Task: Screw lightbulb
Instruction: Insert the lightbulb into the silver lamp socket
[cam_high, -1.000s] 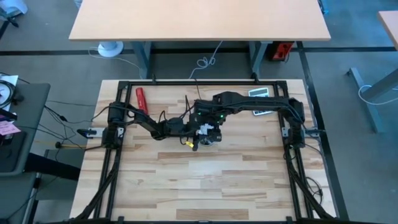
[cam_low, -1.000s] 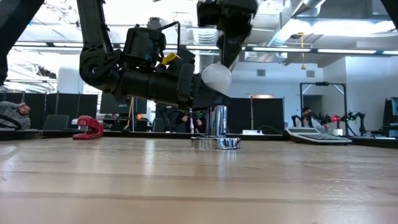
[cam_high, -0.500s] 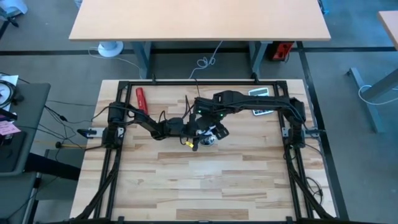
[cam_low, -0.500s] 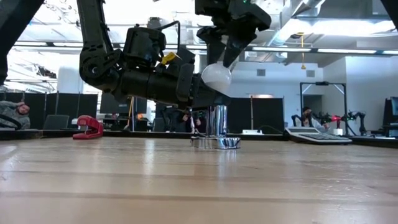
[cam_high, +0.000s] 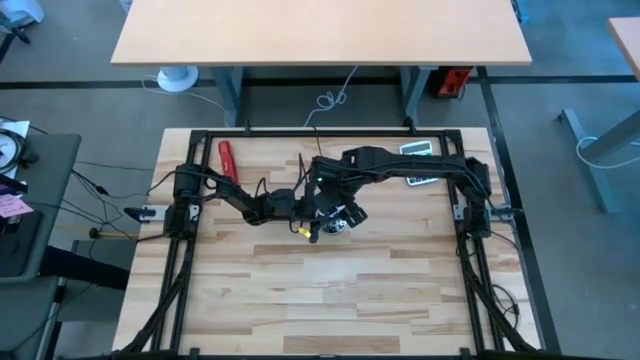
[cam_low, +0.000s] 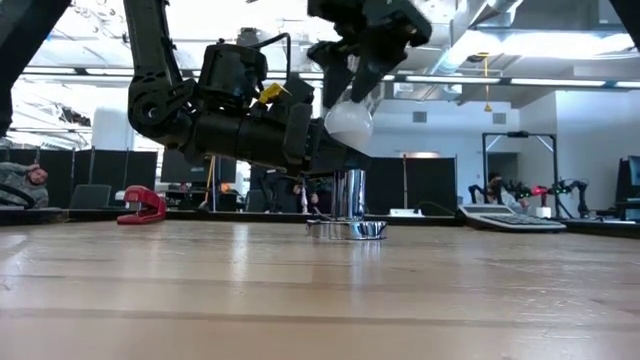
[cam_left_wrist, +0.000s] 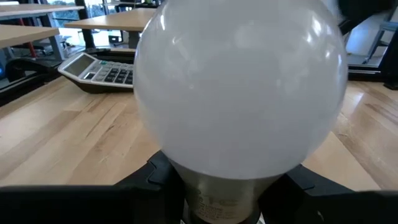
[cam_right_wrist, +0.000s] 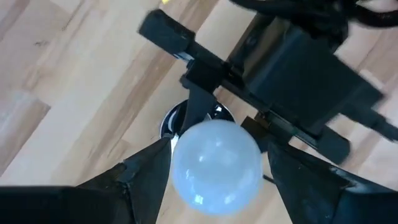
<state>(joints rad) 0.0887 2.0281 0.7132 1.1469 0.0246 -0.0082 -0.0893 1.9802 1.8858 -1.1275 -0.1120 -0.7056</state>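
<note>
Mid-table, I have the bulb (cam_low: 348, 121) in the socket (cam_low: 347, 226), being screwed in. Left gripper (cam_left_wrist: 217, 186) steadies the socket; right gripper (cam_right_wrist: 214, 163) brackets the globe. Next: grip the globe, keep twisting.

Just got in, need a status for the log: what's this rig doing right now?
Both arms meet at mid-table over a lightbulb. The left gripper steadies the shiny metal socket on the table, just below the bulb. The right gripper comes from above with its fingers on either side of the glass globe. The bulb is already in the socket, being screwed in.
</note>
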